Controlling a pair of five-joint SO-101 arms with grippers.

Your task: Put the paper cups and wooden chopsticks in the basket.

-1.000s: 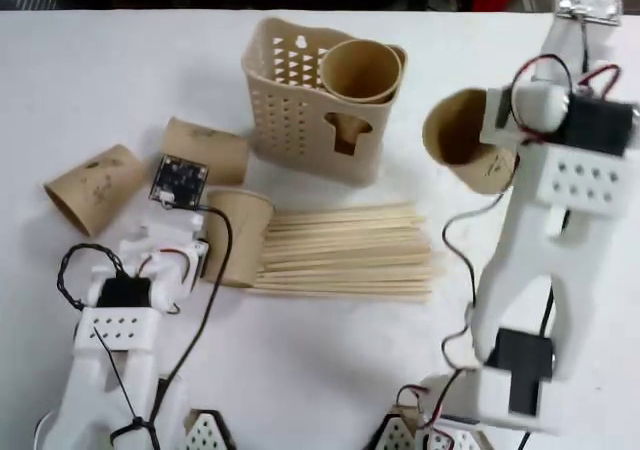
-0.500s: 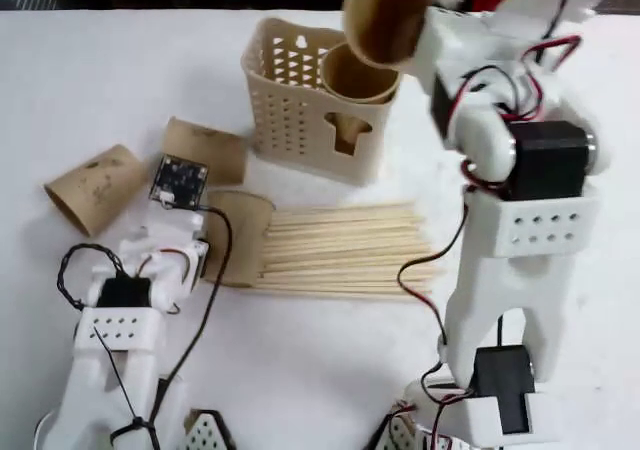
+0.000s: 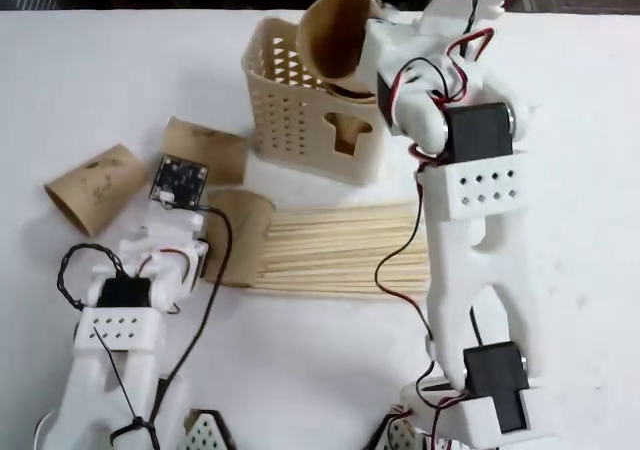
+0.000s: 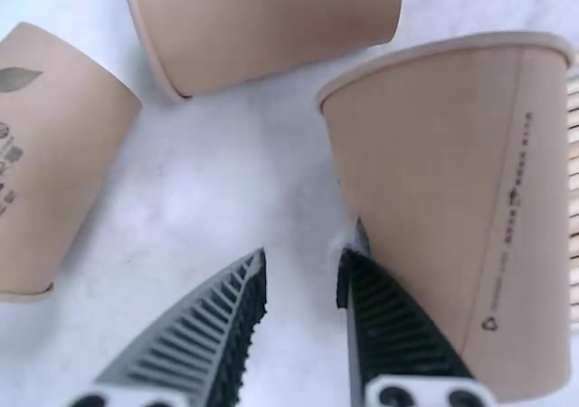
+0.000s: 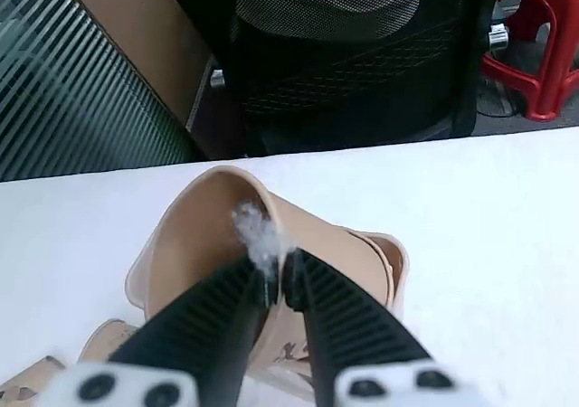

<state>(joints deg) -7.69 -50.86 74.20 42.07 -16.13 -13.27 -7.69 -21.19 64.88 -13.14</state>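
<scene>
The step in hand was stowing a cup. The right gripper (image 5: 274, 279) pinched the rim of the held cup (image 3: 333, 32), one finger inside the mouth and one outside, and carried it tilted above the basket (image 3: 290, 115), which stood near the table's (image 3: 560, 170) far edge, about midway along it. Just behind the held cup showed a second rim, probably a seated cup (image 5: 387, 255) already in the basket, though that view was too tight to be sure.

The next move, as I judged it, called for righting the held cup, lining its base over the basket's open top, lowering it to nest or sit beside what was there, and only then spreading the fingers.

Much remained. The chopsticks (image 3: 345, 250) lay in a flat bundle near the table's middle, just in front of the basket. Toward the left edge lay three cups on their sides: the nearest loose cup (image 4: 443, 199), a middle cup (image 3: 205, 150) and an outer cup (image 3: 95, 187). The left gripper (image 4: 303, 271) sat low over the table with its fingers spread, one finger just beside the nearest loose cup's wall, grasping nothing.
</scene>
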